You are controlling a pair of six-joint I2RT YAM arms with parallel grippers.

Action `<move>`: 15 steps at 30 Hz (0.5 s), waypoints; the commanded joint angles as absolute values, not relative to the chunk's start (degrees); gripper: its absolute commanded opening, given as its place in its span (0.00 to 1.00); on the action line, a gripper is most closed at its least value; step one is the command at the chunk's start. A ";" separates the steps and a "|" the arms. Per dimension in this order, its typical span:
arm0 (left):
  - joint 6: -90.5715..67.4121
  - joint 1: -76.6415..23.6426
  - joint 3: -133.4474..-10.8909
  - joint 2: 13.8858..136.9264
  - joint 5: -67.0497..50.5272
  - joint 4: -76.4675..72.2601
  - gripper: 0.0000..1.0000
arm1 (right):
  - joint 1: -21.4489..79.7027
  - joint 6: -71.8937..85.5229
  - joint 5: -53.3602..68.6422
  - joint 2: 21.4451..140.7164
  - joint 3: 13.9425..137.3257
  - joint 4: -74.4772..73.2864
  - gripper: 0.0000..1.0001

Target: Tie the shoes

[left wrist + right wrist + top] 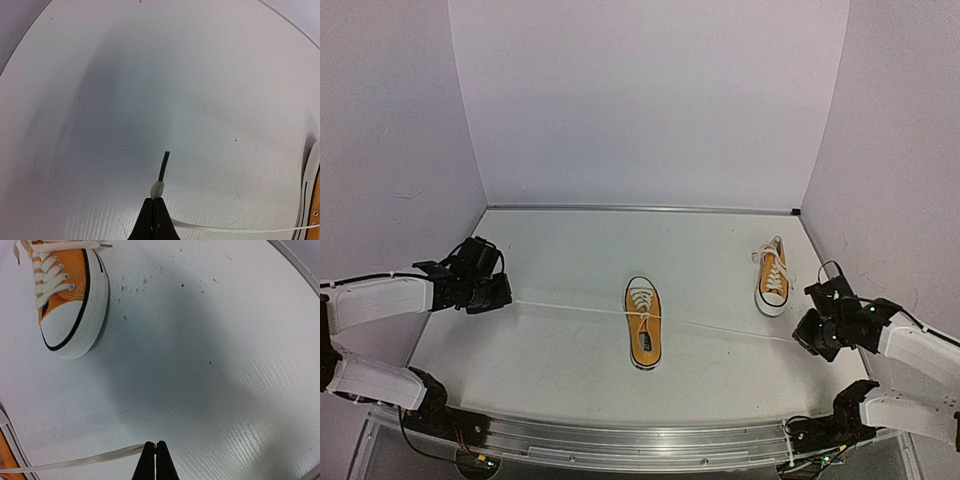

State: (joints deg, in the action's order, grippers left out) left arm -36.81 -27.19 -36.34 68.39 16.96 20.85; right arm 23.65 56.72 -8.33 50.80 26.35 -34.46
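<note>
Two orange shoes with white toe caps lie on the white table. One shoe (pixel 642 322) sits in the middle, the other shoe (pixel 773 277) at the right with loose laces. From the middle shoe a white lace (pixel 570 307) runs taut leftwards to my left gripper (pixel 505 297), which is shut on its end. In the left wrist view the dark aglet (pixel 163 167) sticks out beyond the left gripper (pixel 156 200). The other lace (pixel 730 330) stretches right to my right gripper (pixel 802 338), shut on it. The right wrist view shows the right gripper (pixel 155 444) pinching that lace (pixel 80 461).
Pale walls enclose the table on the left, back and right. A metal rail (pixel 620 435) runs along the near edge between the arm bases. The right shoe's toe (pixel 70 315) lies close ahead-left of my right gripper.
</note>
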 commanded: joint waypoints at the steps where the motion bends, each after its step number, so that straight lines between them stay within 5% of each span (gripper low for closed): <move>1: -33.75 -26.36 -38.48 70.80 16.36 21.19 0.01 | 23.20 51.03 -6.11 56.63 27.77 -29.77 0.02; 6: -36.16 -26.37 -36.65 74.17 10.11 17.61 0.07 | 23.20 49.94 -2.81 59.52 26.92 -25.24 0.08; 9: -37.54 -26.36 -35.82 74.94 10.04 17.48 0.17 | 23.20 49.78 -2.08 60.81 26.70 -24.81 0.21; 15: -38.21 -26.37 -36.16 72.31 12.25 19.84 0.63 | 23.18 50.68 -0.66 58.33 25.56 -24.26 0.57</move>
